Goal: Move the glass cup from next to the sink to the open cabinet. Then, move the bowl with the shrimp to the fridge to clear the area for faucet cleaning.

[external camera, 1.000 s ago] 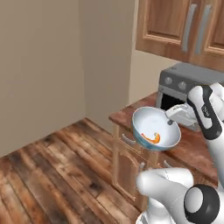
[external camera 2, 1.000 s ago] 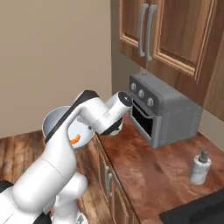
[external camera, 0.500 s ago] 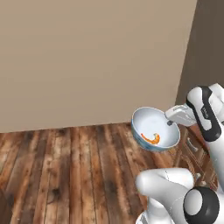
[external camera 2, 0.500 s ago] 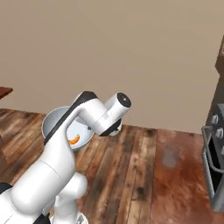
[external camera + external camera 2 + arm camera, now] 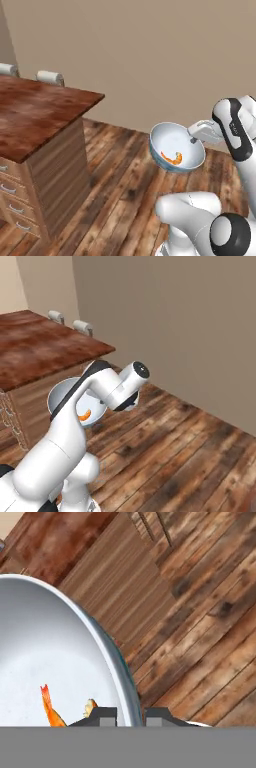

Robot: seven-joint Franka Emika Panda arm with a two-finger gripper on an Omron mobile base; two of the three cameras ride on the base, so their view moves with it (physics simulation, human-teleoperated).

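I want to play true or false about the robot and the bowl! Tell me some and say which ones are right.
1. The gripper pinches the bowl by its rim. True.
2. The bowl sits on the counter. False: it is held in the air above the wood floor.
3. An orange shrimp lies in the bowl. True.
4. The bowl is black. False: it is white inside with a bluish outside.
5. The bowl is upside down. False: its open side faces up.

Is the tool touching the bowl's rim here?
Touching. In the hand view the tool straddles the bowl rim, one fingertip inside, one outside.
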